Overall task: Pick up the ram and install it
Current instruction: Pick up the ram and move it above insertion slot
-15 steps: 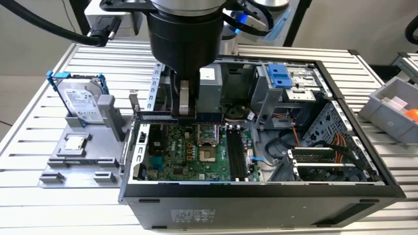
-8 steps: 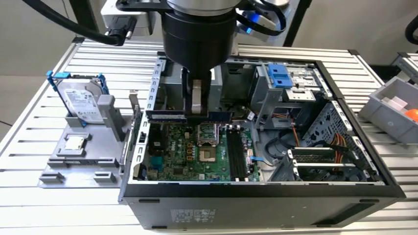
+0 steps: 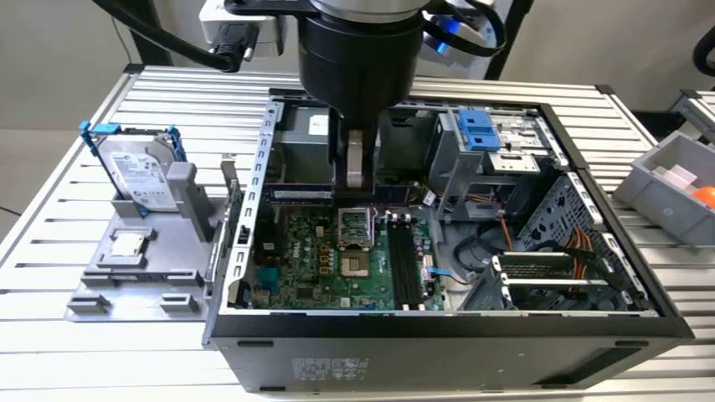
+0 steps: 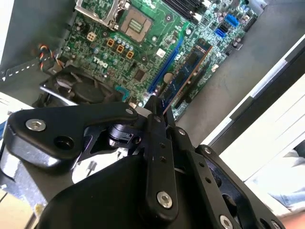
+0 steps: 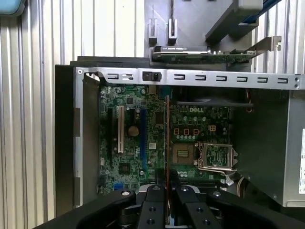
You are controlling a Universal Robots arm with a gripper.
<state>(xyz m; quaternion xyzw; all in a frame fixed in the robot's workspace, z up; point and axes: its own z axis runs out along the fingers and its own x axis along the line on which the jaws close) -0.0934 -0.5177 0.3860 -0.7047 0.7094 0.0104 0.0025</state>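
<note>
Hand (image 5: 167, 185): black fingers closed narrow on the middle part of the ram, seen in both wrist views (image 4: 155, 104); in the exterior view (image 3: 355, 177) it hangs from the dark arm inside the case, at 12 o'clock of the socket
Ram (image 4: 188, 71): gripped on edge, its free length reaching away from the fingertips over the board; a thin edge-on line in the first wrist view (image 5: 167, 138); in the exterior view (image 3: 300, 194) it runs from the hand toward 3 o'clock and toward 9 o'clock, ending near the case's rear wall; not in a slot
Slots (image 3: 404, 264): long and dark, at 4 o'clock of the hand; they run 12 to 6, across the ram's line
Socket (image 3: 353, 230): silver frame, open; it sits beside the ram in the first wrist view (image 5: 183, 152); also in the second wrist view (image 4: 136, 24)
Board (image 3: 318, 268): green, flat on the case floor; in both wrist views (image 5: 128, 157) (image 4: 143, 52)
Fan (image 4: 81, 88): black, at the board's edge near the fingers
Case (image 3: 447, 322): black, lying open on the desk (image 3: 67, 352); coloured cables (image 3: 558, 251) at 3 o'clock inside
Drive (image 3: 140, 172): silver in a blue frame, standing at 9 o'clock of the case on a grey holder (image 3: 167, 272)
Chip (image 3: 129, 244): small, square, silver, on the holder at 6 o'clock of the drive
Bin (image 3: 671, 180): grey, at 3 o'clock of the case, with something orange inside
</note>
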